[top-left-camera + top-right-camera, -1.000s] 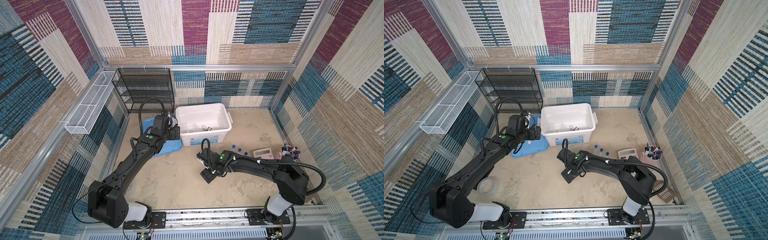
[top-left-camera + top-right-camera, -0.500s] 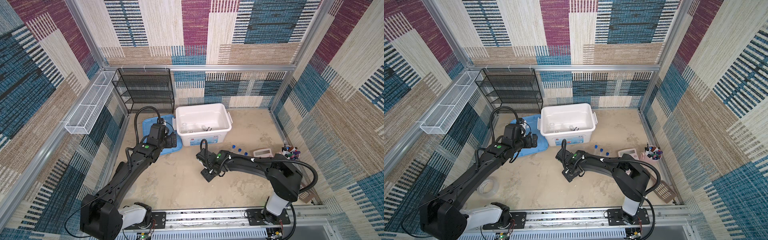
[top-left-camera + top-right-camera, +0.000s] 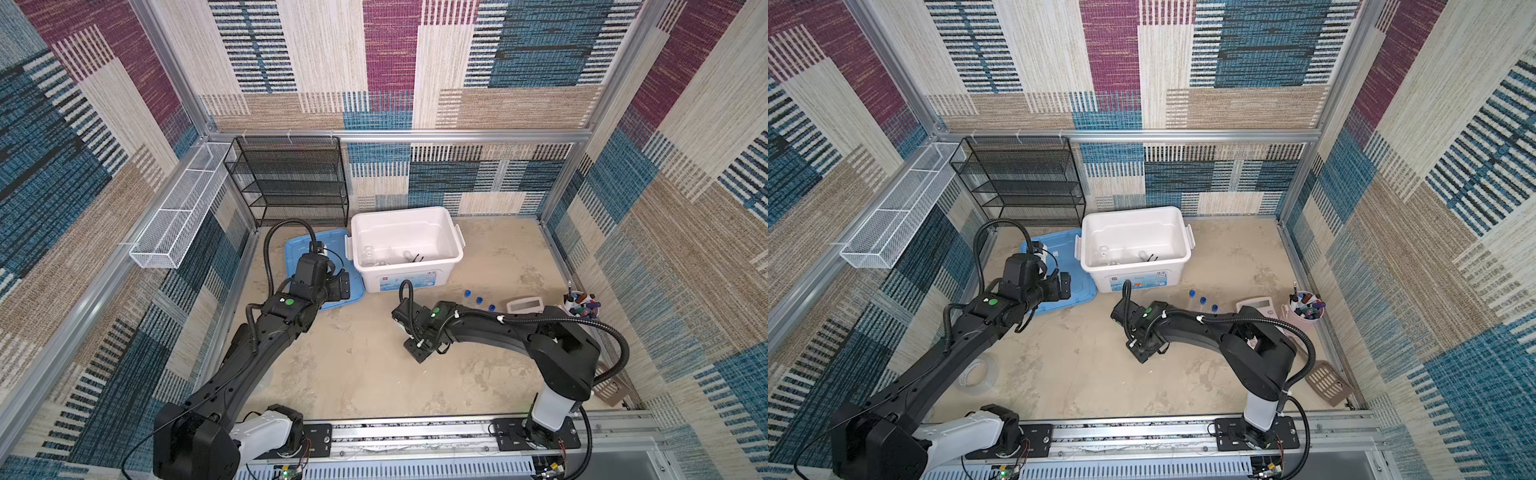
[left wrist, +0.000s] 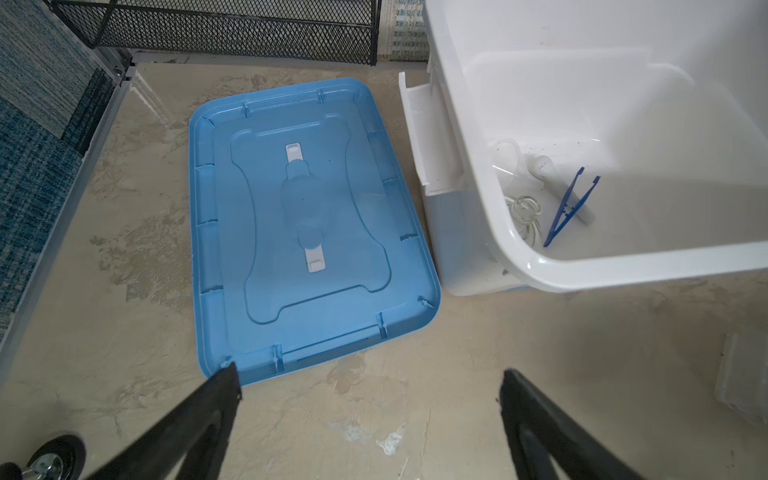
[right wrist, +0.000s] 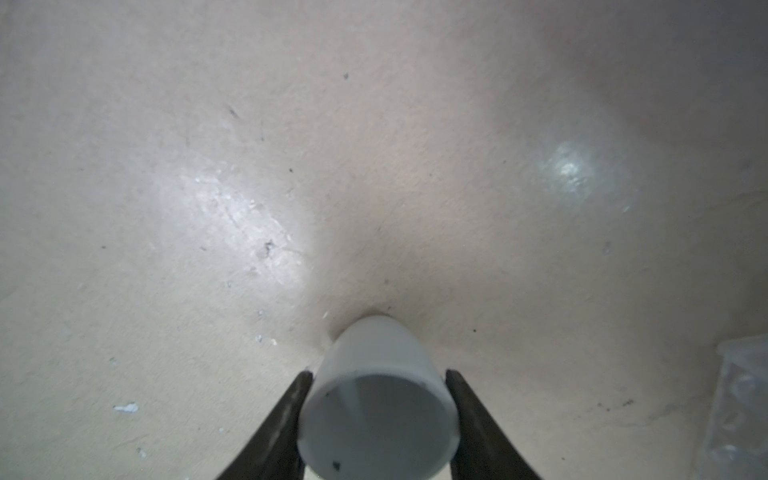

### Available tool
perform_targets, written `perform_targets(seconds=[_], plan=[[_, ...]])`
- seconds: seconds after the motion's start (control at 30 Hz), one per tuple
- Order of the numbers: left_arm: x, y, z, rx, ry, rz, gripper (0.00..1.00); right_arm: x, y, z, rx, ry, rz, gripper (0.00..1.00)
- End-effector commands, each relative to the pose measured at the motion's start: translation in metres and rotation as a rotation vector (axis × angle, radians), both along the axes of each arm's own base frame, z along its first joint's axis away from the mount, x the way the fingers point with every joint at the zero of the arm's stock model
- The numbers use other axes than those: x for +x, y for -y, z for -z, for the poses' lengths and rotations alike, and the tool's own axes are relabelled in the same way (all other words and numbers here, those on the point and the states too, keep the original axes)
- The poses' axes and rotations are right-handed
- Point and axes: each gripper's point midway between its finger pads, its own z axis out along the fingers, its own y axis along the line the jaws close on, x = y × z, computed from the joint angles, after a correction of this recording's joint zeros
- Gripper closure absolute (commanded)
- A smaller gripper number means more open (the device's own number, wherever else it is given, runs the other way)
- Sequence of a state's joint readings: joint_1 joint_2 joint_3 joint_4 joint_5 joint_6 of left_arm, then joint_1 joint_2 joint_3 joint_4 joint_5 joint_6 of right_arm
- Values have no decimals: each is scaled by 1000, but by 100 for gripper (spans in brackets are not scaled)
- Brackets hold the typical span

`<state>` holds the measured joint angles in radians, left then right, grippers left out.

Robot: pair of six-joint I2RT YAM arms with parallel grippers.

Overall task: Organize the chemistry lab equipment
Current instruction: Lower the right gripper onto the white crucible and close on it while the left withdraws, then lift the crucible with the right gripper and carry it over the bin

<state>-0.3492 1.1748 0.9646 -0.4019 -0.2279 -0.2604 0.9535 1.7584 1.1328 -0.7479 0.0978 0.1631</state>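
My right gripper (image 5: 379, 374) points down at the floor mid-table, also seen in both top views (image 3: 419, 351) (image 3: 1142, 353). Its fingers press both sides of the small white mortar (image 5: 374, 415), which stands upright between them. My left gripper (image 4: 368, 374) hangs wide open and empty over bare floor in front of the blue lid (image 4: 307, 224). The dark blue tweezers (image 4: 571, 205), the white pestle (image 4: 544, 166) and clear glassware (image 4: 507, 160) lie in the white bin (image 3: 455, 253). Three blue-capped test tubes (image 3: 480, 299) stand right of the bin.
A pink calculator (image 3: 1256, 305) and a pink cup of markers (image 3: 1304, 309) stand at the right wall. A black mesh shelf (image 3: 291, 178) fills the back left corner. A clear round vessel (image 3: 976, 374) lies beside the left arm, and a brown slotted tray (image 3: 1327, 382) sits front right.
The right gripper's jaws have closed in onto the mortar. The left arm has drawn back from the bin toward the front, still open.
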Motion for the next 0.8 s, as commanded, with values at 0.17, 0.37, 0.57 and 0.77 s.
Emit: perform_targets(seconds=[0.17,0.37,0.57,0.77], plan=[[0,-3,-1,-13,5,-27,0,5,-10,-13,43,22,-11,58],[-1,-3,-1,-18,6,-29,0,10,-14,-27,66,45,-16,58],[-3,-6,2,-10,4,-39,0,23,-30,-68,143,106,-41,58],[-7,-10,2,-4,15,-50,0,48,-51,-135,300,199,-60,58]])
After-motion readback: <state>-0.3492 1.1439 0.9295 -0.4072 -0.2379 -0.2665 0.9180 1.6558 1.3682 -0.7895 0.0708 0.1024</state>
